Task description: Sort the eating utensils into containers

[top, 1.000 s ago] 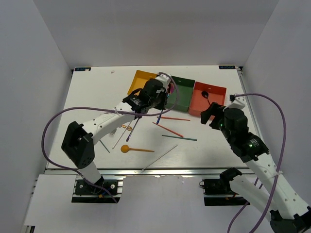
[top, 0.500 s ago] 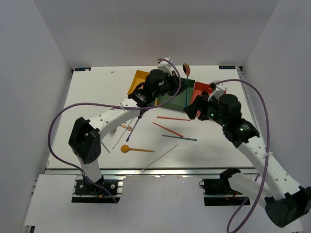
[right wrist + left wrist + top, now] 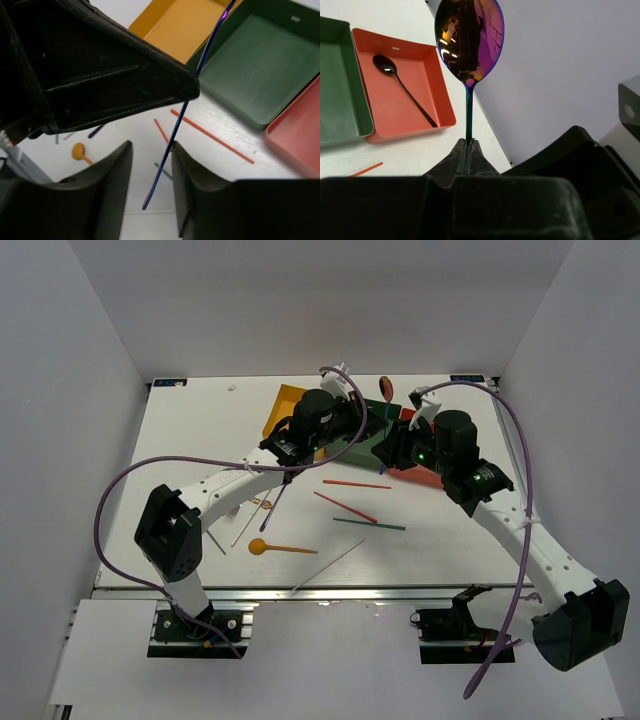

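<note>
My left gripper (image 3: 468, 142) is shut on the thin handle of the iridescent pink spoon (image 3: 469, 35) and holds it upright above the trays, bowl up (image 3: 386, 389). The lower handle (image 3: 187, 100) hangs between the fingers of my right gripper (image 3: 151, 150), whose jaws stand apart around it, the handle close to the right finger. The red-orange tray (image 3: 380, 110) holds a black spoon (image 3: 405, 90). The dark green tray (image 3: 255, 70) and yellow tray (image 3: 175, 25) lie beside it. An orange spoon (image 3: 280, 548) and a purple fork (image 3: 275, 505) lie on the table.
Red chopsticks (image 3: 355, 483), a green chopstick (image 3: 370, 525) and a pale one (image 3: 330, 565) lie scattered on the white table in front of the trays. Both arms meet above the green tray, wrists close together. White walls enclose the table.
The right arm has swung left to the raised spoon and its jaws have narrowed around the handle. The left gripper lifted the spoon higher above the trays.
</note>
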You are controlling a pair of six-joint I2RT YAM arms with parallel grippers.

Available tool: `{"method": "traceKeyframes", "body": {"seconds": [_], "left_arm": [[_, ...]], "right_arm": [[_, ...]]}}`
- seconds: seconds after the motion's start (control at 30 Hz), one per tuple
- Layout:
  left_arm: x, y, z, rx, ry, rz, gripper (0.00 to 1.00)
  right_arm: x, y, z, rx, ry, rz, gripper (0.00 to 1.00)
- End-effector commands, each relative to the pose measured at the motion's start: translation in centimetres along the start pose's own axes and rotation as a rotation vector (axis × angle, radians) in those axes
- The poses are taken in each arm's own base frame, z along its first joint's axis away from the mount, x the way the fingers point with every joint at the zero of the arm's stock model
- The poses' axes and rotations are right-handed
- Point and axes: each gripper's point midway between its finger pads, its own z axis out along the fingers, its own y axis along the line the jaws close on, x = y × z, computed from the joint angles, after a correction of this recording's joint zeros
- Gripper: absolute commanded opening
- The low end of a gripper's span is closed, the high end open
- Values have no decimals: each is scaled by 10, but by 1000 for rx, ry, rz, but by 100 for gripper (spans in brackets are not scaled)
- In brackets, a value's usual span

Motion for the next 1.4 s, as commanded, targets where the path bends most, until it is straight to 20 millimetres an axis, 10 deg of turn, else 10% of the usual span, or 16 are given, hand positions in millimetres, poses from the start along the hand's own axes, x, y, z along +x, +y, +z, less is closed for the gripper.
{"method": "traceKeyframes", "body": {"seconds": [0.0, 0.33, 0.37, 0.43, 0.47, 0.6, 0.73, 0.97, 1.37], "left_arm": [[-20, -34, -18, 92, -48, -7, 0], [-38, -43, -24, 92, -107, -11, 2], [-37, -35, -24, 50, -103, -6, 13], [-58, -20, -30, -76, -186, 20, 86], [-55, 1, -37, -191, -165, 49, 98], [-98, 55, -99, -609, -310, 109, 98], [-118, 69, -167, -769, -356, 231, 98], [-77, 102, -258, -875, -202, 465, 98], [-16, 138, -267, -835, -61, 487, 98]], "right_arm": [[-33, 7, 3, -23, -80, -74, 37], [-26, -11, 13, 43, -49, -139, 0], [-27, -16, 12, 70, -46, -151, 0], [-16, -47, 12, 199, 23, -179, 0], [-20, -55, 10, 235, 39, -177, 0], [-4, -118, 1, 469, 154, -176, 0], [18, -171, 1, 631, 316, -251, 0], [25, -237, 15, 640, 482, -322, 0], [41, -269, 52, 607, 601, -271, 8]]}}
